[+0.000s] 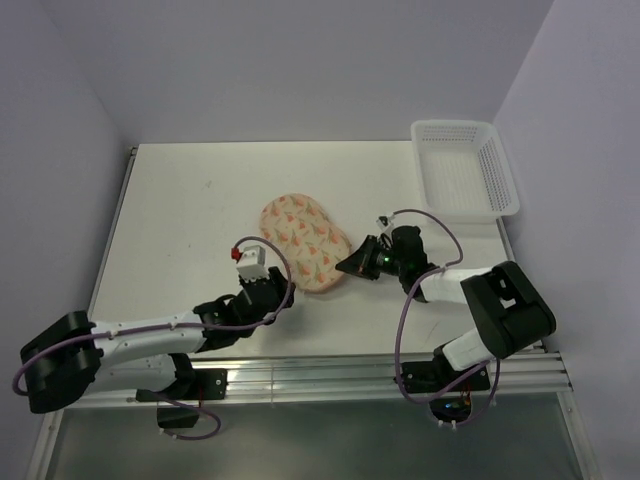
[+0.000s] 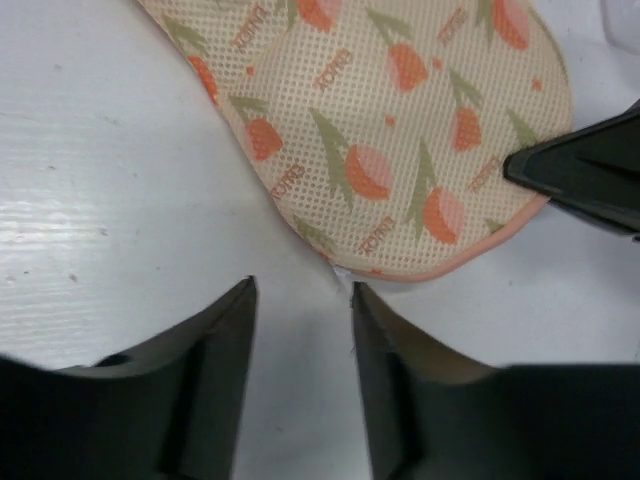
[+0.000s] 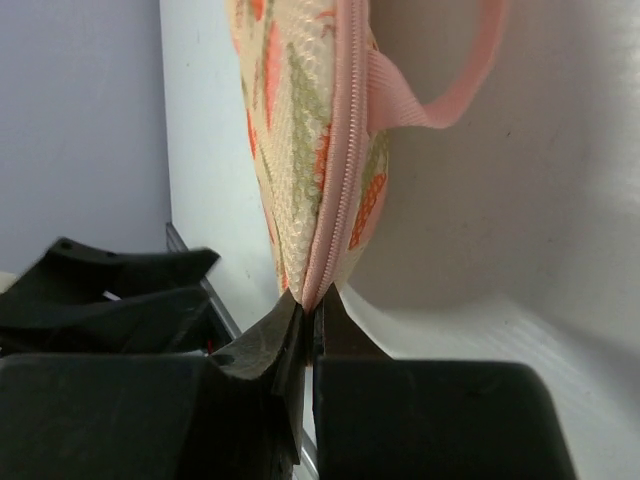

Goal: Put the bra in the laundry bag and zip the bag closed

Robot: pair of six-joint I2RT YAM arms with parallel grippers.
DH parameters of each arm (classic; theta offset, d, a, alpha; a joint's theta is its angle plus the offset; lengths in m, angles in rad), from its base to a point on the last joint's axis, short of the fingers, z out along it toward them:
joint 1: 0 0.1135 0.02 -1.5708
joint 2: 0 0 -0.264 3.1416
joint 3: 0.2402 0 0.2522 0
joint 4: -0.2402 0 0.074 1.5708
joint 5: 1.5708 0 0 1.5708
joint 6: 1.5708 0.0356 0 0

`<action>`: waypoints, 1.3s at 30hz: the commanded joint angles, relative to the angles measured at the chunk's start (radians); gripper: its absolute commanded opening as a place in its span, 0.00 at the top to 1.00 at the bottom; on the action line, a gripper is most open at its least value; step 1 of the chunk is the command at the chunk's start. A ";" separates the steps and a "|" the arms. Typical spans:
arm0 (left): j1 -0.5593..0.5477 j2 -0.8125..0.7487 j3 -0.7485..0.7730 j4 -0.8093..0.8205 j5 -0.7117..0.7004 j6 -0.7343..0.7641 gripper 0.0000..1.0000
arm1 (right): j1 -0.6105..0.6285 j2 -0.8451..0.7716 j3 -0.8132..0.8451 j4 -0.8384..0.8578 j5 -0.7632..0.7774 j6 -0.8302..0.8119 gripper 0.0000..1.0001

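Right fingers (image 3: 258, 350) pinched tight on laundry bag (image 1: 304, 236) rim. Left fingers (image 2: 215, 350) parted, empty, bag just ahead.

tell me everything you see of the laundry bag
The laundry bag is a peanut-shaped pouch of cream mesh fabric printed with orange and green flowers, edged by a pink zip, shut where visible, with a pink loop. Its near end is raised off the table. The right gripper pinches its rim; the open left gripper sits just short of its near end.
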 commanded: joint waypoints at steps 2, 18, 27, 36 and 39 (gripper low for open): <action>0.009 -0.166 -0.004 -0.112 -0.025 0.012 0.36 | 0.073 -0.038 -0.085 0.212 0.131 0.110 1.00; 0.009 -0.557 0.160 -0.386 -0.074 0.100 0.14 | 0.167 -0.369 -0.092 -0.237 0.527 -0.069 0.00; 0.009 -0.668 0.275 -0.495 -0.107 0.190 0.10 | 0.167 -0.873 -0.031 -0.602 0.740 -0.233 0.00; 0.009 -0.755 0.315 -0.571 -0.146 0.252 0.11 | 0.167 -1.158 0.126 -0.812 0.900 -0.338 0.00; 0.009 -0.780 0.293 -0.569 -0.143 0.244 0.12 | 0.167 -1.169 0.114 -0.812 0.917 -0.333 0.00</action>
